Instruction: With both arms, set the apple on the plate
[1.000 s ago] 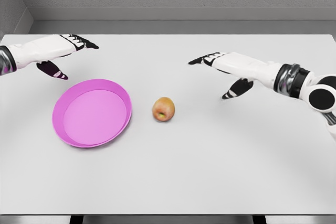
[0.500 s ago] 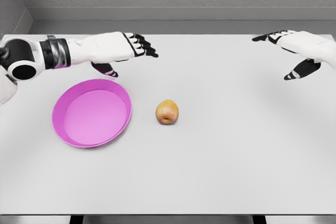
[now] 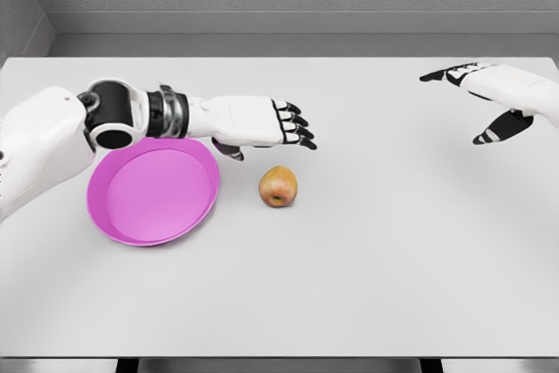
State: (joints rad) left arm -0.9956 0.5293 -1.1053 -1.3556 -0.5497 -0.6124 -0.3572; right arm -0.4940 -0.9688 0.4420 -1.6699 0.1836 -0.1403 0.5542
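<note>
The apple (image 3: 278, 186) sits bare on the white desk (image 3: 367, 251), just beside the pink plate (image 3: 113, 224) and untouched. The left robot hand (image 3: 262, 124) reaches across above the plate's far rim, fingers apart and holding nothing, placed to close on the fruit from behind. The right robot hand (image 3: 485, 93) hovers well apart near the desk's far right, seemingly spread and empty, though partly cut off by the picture's edge.

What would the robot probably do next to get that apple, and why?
Probably lower the left hand onto the apple and close its fingers. That hand hovers open just behind the apple, not touching it, while the right hand is far off at the table's right edge.
</note>
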